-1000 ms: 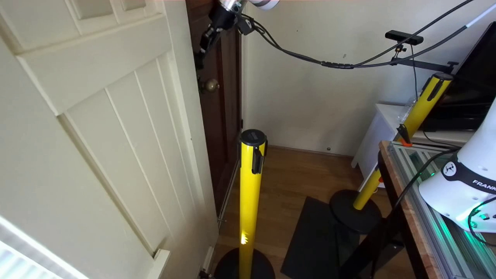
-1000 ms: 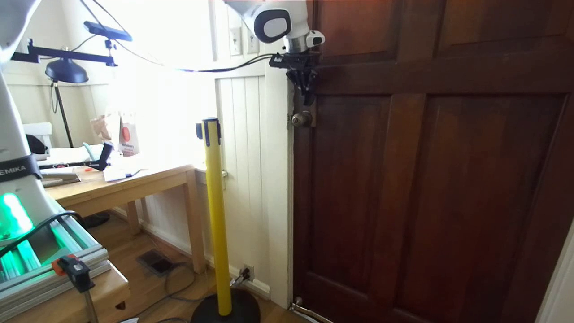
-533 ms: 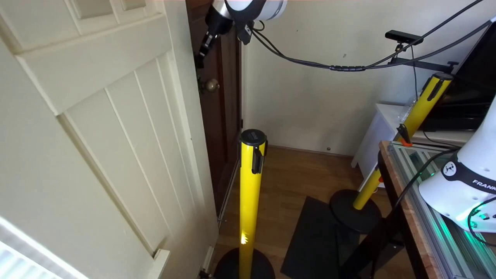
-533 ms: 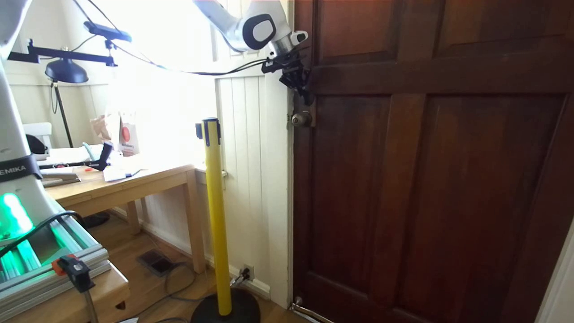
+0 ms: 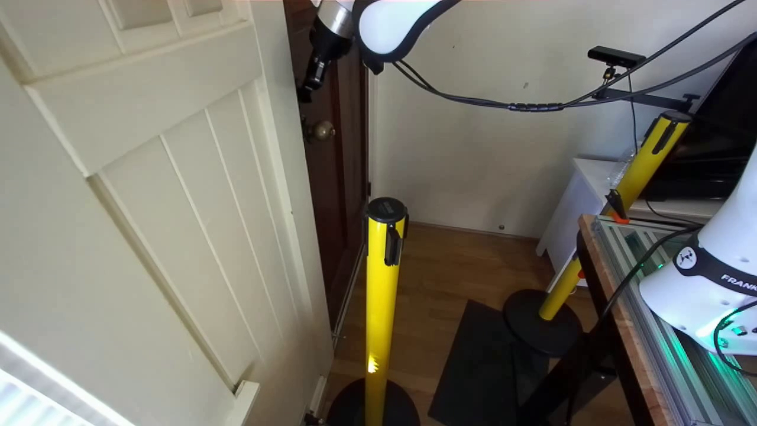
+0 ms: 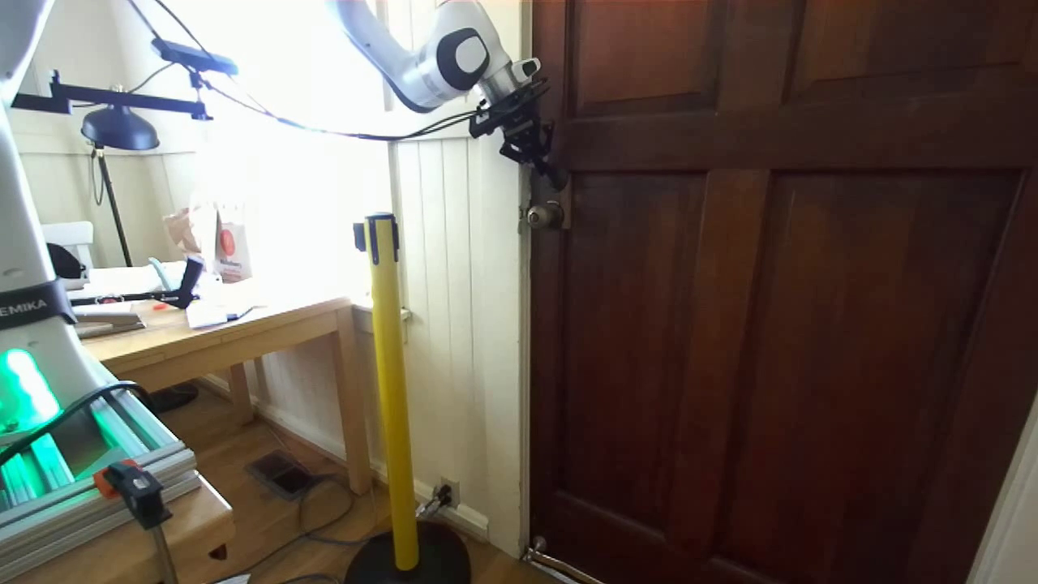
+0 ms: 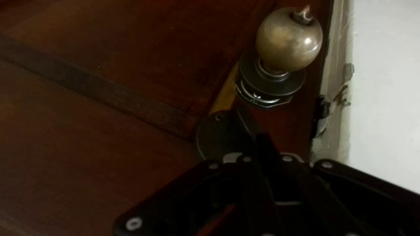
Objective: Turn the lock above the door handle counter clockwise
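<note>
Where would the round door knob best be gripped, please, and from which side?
Around the widest part of the knob, I think, coming straight toward the door from in front. It is a ball standing out on a narrower neck, so the jaws could probably close on opposite sides. The small tip sticking out of its end should sit free between them.

Lock (image 7: pixel 210 139) partly out of sight behind the dark tool (image 7: pixel 269 152)
</note>
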You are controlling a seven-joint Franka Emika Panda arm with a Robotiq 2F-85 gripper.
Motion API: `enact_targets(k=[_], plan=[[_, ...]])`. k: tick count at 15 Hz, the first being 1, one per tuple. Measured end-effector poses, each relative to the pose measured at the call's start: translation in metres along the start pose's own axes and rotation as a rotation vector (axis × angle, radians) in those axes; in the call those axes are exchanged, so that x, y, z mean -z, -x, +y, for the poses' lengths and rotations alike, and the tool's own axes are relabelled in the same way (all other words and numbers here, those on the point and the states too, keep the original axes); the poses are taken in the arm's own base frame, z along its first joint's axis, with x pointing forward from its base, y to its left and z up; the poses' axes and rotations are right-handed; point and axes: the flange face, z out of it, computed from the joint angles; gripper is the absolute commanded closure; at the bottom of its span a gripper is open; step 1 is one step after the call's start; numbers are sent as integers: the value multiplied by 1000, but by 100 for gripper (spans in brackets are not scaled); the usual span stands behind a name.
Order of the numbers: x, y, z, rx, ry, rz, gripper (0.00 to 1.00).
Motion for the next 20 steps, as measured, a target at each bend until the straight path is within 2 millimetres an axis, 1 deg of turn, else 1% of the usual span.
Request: enact_targets(k=[9,17,18,19,20], plan=[[-1,-3,-16,167,72,-23,98],[-4,9,-28,336,117,27,98],[-4,11,-29,356,123,36,66],[-4,12,-30,376,130,43,64],[-4,13,-31,400,137,44,60]])
